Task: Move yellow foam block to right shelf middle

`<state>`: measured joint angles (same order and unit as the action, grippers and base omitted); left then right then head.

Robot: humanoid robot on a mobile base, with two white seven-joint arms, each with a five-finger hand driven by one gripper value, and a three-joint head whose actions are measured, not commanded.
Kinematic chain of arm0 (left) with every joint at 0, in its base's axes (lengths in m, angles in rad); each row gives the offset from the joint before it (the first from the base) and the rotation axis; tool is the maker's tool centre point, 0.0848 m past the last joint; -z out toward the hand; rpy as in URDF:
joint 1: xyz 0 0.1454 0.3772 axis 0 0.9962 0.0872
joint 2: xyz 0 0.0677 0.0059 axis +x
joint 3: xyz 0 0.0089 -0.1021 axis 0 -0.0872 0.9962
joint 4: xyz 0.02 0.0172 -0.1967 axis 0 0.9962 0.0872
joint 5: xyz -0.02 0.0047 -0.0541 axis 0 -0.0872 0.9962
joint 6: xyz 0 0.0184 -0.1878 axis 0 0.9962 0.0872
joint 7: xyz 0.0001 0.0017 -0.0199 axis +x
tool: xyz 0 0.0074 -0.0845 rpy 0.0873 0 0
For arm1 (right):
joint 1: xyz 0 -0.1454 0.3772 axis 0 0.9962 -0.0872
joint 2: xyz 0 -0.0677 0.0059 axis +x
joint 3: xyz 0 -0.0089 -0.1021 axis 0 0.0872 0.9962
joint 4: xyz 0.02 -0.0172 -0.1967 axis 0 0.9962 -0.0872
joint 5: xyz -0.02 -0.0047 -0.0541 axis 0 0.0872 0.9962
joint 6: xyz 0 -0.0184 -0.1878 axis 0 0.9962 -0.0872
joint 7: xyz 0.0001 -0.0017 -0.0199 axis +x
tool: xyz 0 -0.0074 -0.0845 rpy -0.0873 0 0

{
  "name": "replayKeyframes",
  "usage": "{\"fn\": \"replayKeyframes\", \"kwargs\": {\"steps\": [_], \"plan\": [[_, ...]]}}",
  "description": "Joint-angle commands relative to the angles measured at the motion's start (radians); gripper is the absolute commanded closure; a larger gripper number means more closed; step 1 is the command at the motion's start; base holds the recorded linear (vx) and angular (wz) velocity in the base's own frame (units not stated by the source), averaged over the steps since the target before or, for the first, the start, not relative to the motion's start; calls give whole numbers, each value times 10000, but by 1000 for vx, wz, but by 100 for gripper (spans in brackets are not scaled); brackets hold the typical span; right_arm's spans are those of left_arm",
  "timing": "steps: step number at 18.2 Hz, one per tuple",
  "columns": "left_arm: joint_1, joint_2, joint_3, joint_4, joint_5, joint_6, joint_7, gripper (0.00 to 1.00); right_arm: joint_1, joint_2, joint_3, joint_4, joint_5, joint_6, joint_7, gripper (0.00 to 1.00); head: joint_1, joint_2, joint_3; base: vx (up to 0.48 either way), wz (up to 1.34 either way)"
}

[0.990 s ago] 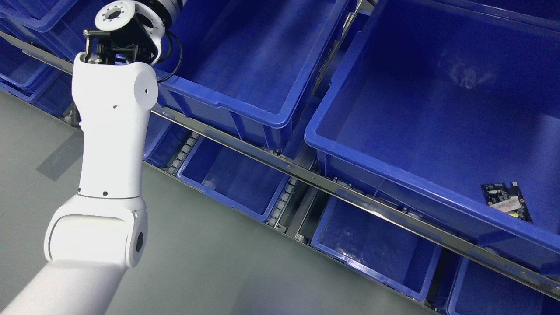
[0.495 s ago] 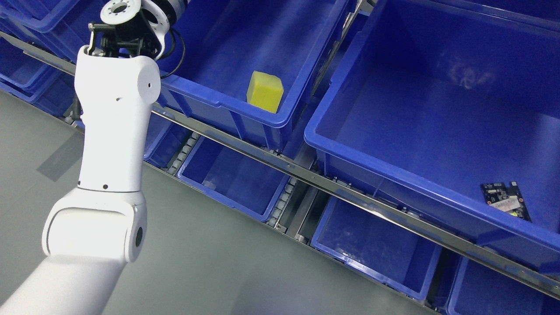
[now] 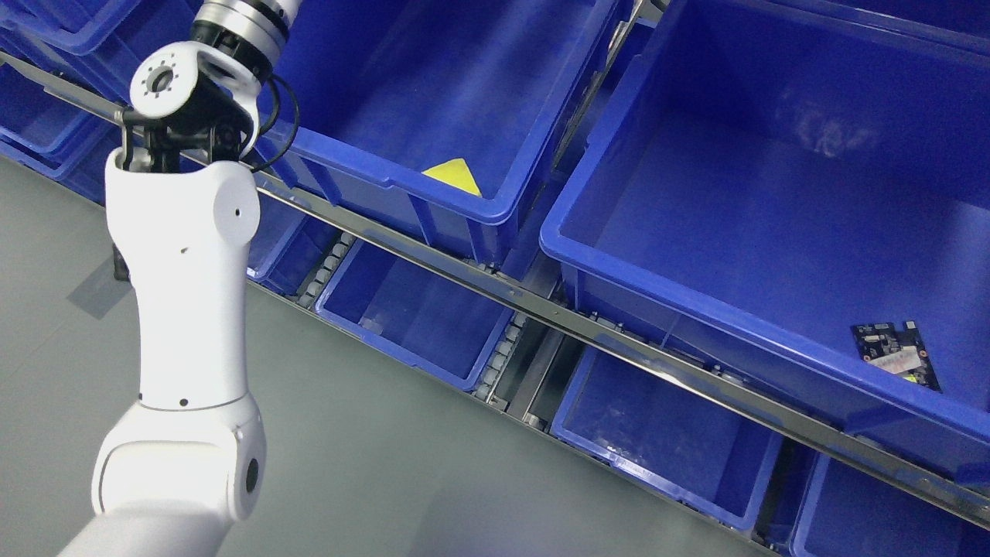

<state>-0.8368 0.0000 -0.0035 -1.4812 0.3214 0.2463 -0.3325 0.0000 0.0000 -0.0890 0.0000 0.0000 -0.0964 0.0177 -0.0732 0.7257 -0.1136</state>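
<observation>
Judging from our head view, the yellow foam block (image 3: pixel 455 175) lies low against the front wall of the blue bin (image 3: pixel 433 197); our left hand is out of frame, so reaching blind may miss it.

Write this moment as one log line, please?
yellow foam block: in left blue bin, near front wall, mostly hidden | left arm: raised, hand out of view | circuit board: right bin

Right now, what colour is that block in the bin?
Yellow foam block, clearest in the head view.
</observation>
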Motion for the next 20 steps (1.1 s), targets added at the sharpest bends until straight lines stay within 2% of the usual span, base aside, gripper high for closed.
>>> {"fn": "replayKeyframes", "kwargs": {"steps": [1,5,7,10,20], "plan": [[1830,275,877,-2399,7,-1464,-1214,0,-15,-175,0,-175,0,-2,7,0,0,0,0,0,0],[3270,175,1139,-2399,-8,-1482,-1124,0,-30,-175,0,-175,0,-2,7,0,0,0,0,0,0],[3703,175,1154,-2399,-84,-1177,-743,0,-15,-175,0,-175,0,-2,7,0,0,0,0,0,0],[3704,175,1124,-2399,-911,-624,132,0,-15,-175,0,-175,0,-2,7,0,0,0,0,0,0],[3106,175,726,-2307,-1021,-254,211,0,-15,-175,0,-175,0,-2,7,0,0,0,0,0,0]]}}
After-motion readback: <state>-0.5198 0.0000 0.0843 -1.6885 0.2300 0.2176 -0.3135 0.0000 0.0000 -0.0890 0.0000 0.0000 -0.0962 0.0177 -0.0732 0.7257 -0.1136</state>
